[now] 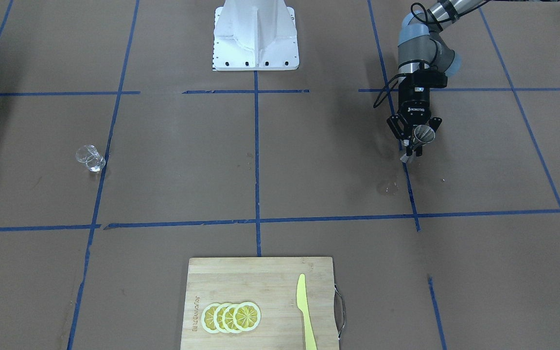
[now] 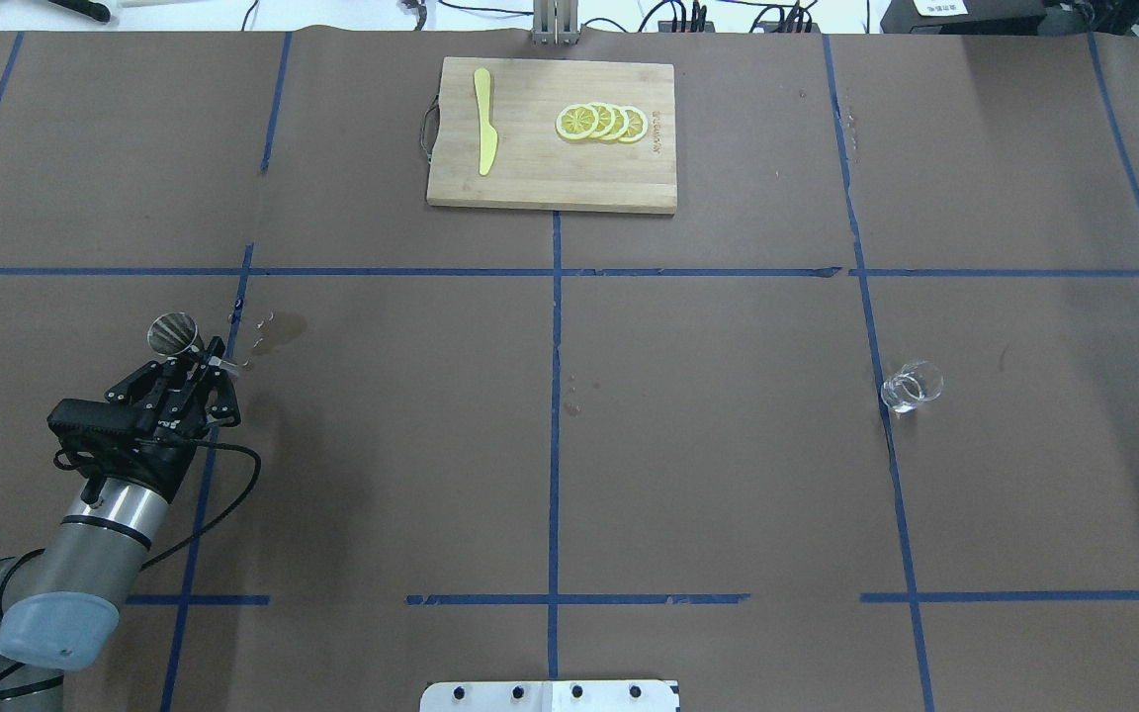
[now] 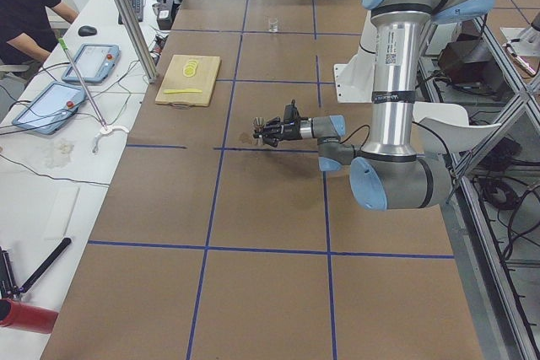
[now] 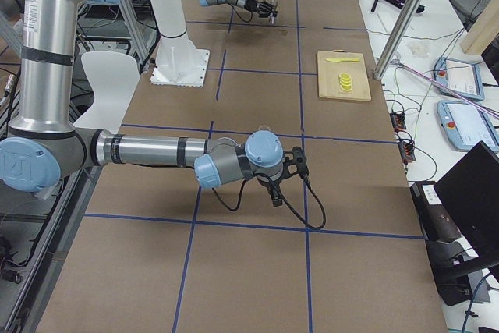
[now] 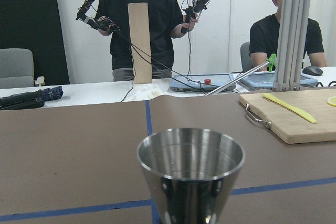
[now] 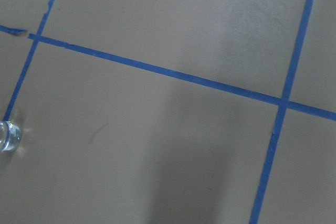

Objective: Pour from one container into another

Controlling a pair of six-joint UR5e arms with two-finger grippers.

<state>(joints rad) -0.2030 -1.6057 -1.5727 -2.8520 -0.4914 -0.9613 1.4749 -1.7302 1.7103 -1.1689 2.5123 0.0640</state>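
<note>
My left gripper reaches out level at the table's left side and is shut on the lower half of the steel jigger. The jigger stands upright and fills the bottom of the left wrist view; its upper cone looks empty. The front-facing view has the jigger a little above the table. The clear glass cup stands alone far off on the right side, also seen as the cup and the cup. My right gripper shows mainly in the right side view, near the cup; I cannot tell its state.
A wet stain lies just beyond the jigger. A wooden cutting board at the far middle carries lemon slices and a yellow knife. The white robot base stands at the middle of the table's near edge. People stand beyond the far edge.
</note>
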